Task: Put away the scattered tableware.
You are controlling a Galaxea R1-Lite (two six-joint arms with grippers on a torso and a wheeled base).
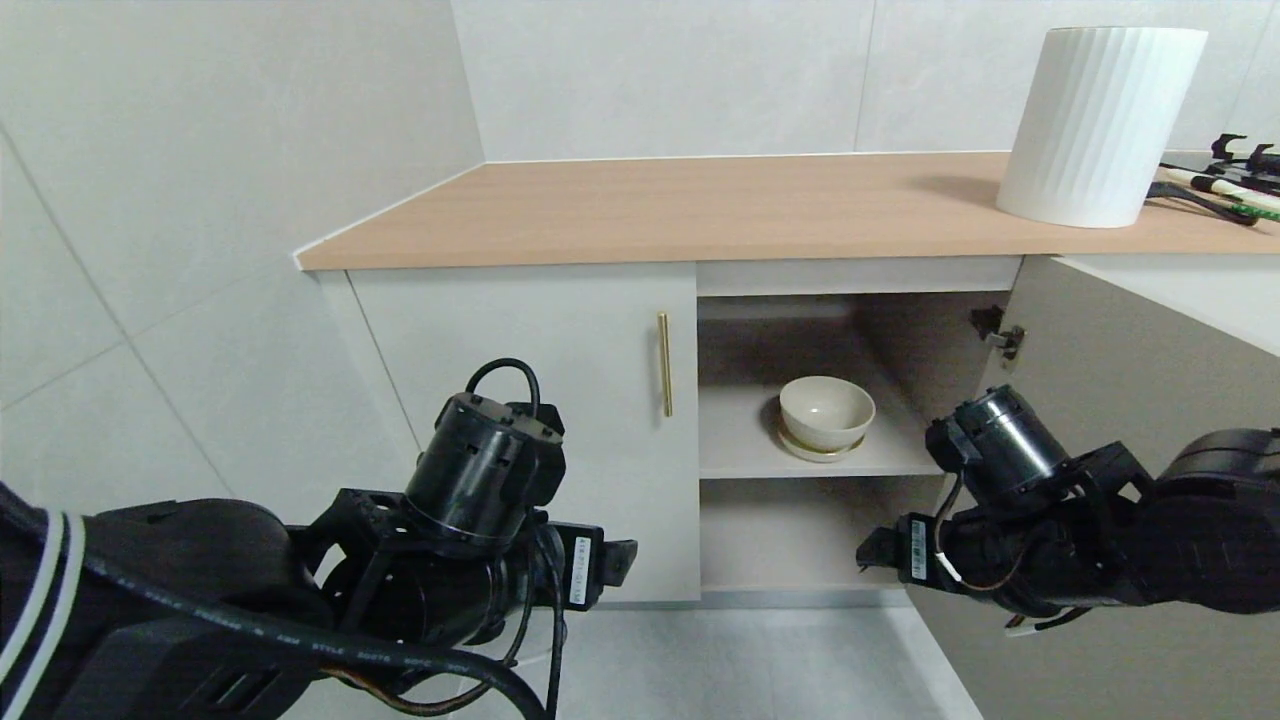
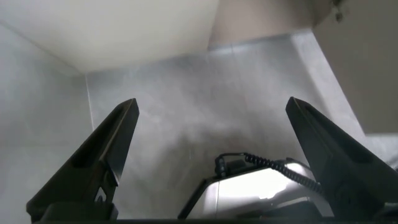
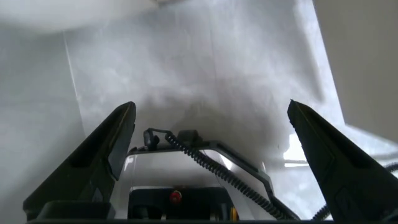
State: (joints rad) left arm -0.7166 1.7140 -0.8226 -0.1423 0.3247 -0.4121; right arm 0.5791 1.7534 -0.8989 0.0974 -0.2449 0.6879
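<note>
Bowl (image 1: 827, 410) sits on a small plate (image 1: 815, 450) on the upper shelf (image 1: 740, 440) of the cupboard, so I judge that piece stowed. The right door (image 1: 1130, 400) stands wide open and the left door (image 1: 530, 340) is closed. Left gripper (image 2: 211, 102) is spread and empty, hanging low over the floor; right gripper (image 3: 211, 104) is the same, low beside the open door. On the counter (image 1: 700, 205) a white canister (image 1: 1095, 125) stands upright, with dark-handled items (image 1: 1215, 185) behind it at the far right. They may be utensils left to store, but I can't tell from here. Room notes: the shelf has free space left of the bowl and the lower shelf looks bare. The right arm is close to the open door's edge and its hinge (image 1: 1003, 335), so I'd watch it there.
</note>
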